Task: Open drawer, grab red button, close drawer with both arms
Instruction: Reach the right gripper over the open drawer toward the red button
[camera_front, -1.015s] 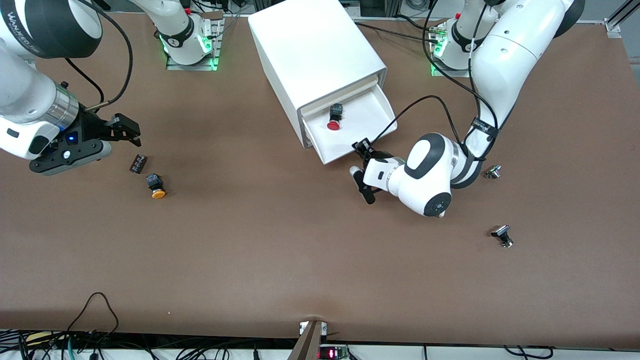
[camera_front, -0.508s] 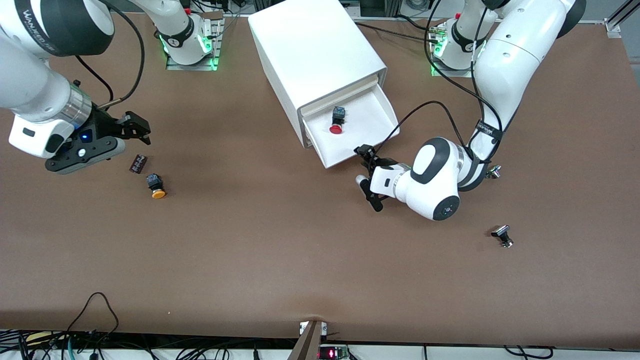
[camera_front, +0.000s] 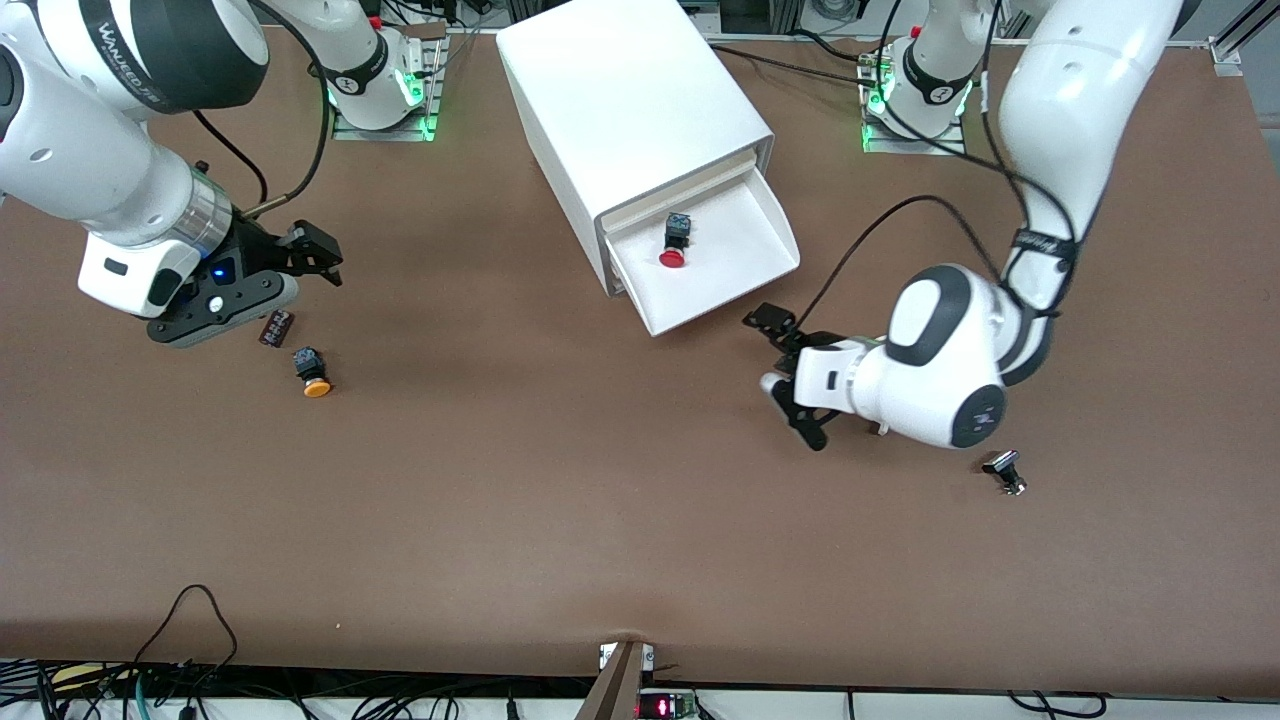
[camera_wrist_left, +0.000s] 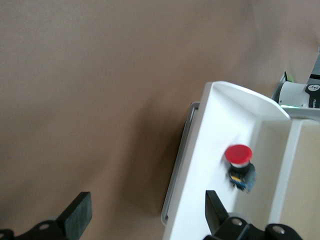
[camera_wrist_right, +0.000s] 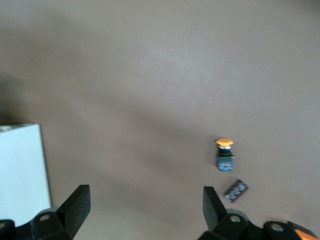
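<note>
The white cabinet (camera_front: 640, 110) stands at the middle of the table with its lowest drawer (camera_front: 740, 275) pulled open. The red-capped button (camera_front: 672, 245) lies in the drawer, cap toward the front lip. In the left wrist view the button (camera_wrist_left: 239, 160) lies in the drawer (camera_wrist_left: 200, 165). My left gripper (camera_front: 785, 378) is open and empty over bare table, apart from the drawer's front corner; it also shows in its wrist view (camera_wrist_left: 147, 220). My right gripper (camera_front: 318, 258) is open and empty over the table toward the right arm's end; it also shows in its wrist view (camera_wrist_right: 145, 210).
An orange-capped button (camera_front: 314, 377) and a small dark component (camera_front: 276, 327) lie under and beside my right gripper; both show in the right wrist view, the button (camera_wrist_right: 225, 155) and the component (camera_wrist_right: 235, 190). A small metal part (camera_front: 1005, 470) lies near the left arm.
My left gripper has drawn back from the drawer's front toward the left arm's end of the table. My right gripper has moved toward the cabinet. The drawer stays open.
</note>
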